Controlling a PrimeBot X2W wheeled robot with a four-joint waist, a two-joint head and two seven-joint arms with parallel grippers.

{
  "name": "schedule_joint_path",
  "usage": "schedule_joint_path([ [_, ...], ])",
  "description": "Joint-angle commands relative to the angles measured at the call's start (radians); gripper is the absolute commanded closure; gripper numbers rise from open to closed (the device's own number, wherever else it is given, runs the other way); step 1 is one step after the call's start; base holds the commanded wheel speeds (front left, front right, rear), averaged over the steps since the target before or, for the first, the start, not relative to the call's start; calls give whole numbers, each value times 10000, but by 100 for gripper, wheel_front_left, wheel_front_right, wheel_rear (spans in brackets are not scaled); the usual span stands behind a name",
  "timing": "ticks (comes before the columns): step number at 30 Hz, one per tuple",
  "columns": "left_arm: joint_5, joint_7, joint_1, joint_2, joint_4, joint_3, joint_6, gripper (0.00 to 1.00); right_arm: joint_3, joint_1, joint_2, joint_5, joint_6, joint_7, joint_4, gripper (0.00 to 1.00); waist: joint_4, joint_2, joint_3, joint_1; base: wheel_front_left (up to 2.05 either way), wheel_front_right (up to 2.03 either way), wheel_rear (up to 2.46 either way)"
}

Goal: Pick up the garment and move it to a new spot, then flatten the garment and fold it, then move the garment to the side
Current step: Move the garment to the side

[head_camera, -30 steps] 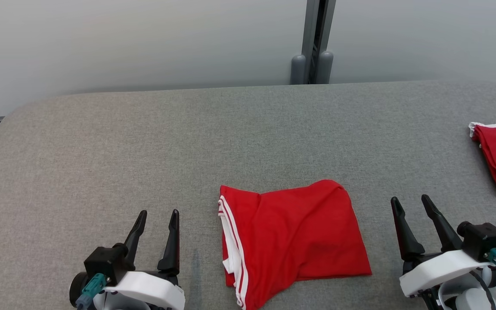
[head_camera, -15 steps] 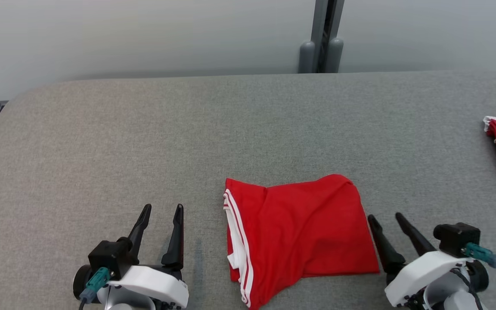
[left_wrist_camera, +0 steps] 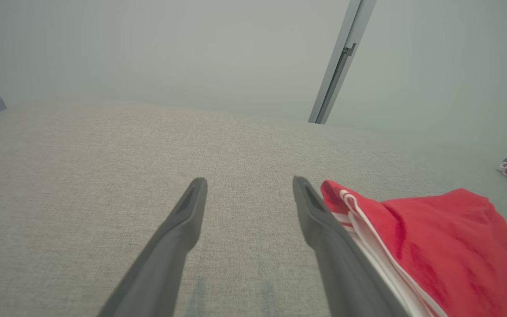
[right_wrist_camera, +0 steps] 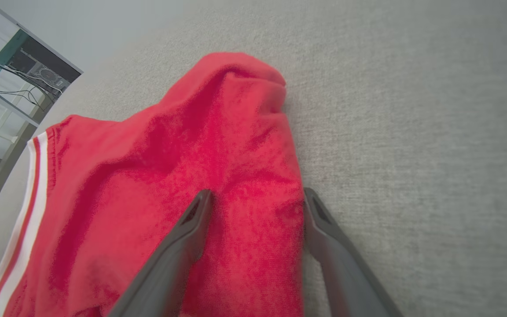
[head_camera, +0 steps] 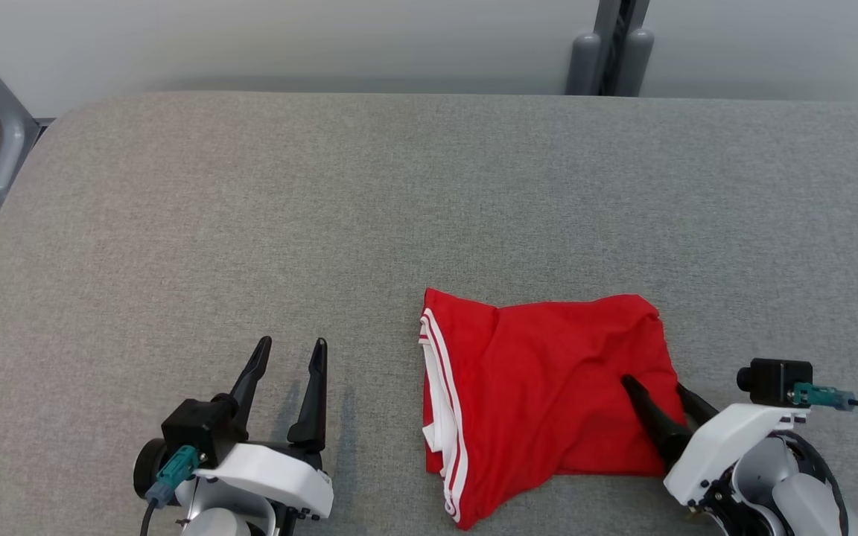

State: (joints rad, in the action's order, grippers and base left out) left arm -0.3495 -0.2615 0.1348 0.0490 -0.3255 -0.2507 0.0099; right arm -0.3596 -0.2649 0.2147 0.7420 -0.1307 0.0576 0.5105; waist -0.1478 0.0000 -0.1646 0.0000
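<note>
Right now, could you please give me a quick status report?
Left hand open, apart from the red garment. Right hand open, astride its right edge, no grip yet. It lies rumpled on the table. Nothing in the way.

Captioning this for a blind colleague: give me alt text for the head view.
A rumpled red garment with white stripes lies on a grey fabric table, with the open right tool poised over its right edge. The open left tool sits apart from it, to its left.
</note>
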Motion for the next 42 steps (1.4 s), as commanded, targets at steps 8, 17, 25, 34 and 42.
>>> schedule_joint_path([
  [8,75,-38,203,42,-27,5,48,0,-1045,-327,120,1131,1,411,376,100,-137,0,-58,0,0,0,0],
  [17,244,-38,101,39,1,15,-20,0,-1669,-877,775,790,3,-790,730,100,227,0,185,0,0,0,0],
  [25,405,-38,225,38,152,-237,-140,0,-2379,-1614,1570,-287,3,-1412,913,100,774,0,64,0,0,0,0],
  [34,678,-38,1302,43,361,-1242,-376,0,-2547,-3283,3464,-1423,4,-1423,99,100,1792,0,-1131,0,0,0,0],
  [42,412,-38,3405,52,481,-2602,-485,0,-1368,-4650,6051,-1399,4,-974,-1133,100,2337,0,-3131,0,0,0,0],
])
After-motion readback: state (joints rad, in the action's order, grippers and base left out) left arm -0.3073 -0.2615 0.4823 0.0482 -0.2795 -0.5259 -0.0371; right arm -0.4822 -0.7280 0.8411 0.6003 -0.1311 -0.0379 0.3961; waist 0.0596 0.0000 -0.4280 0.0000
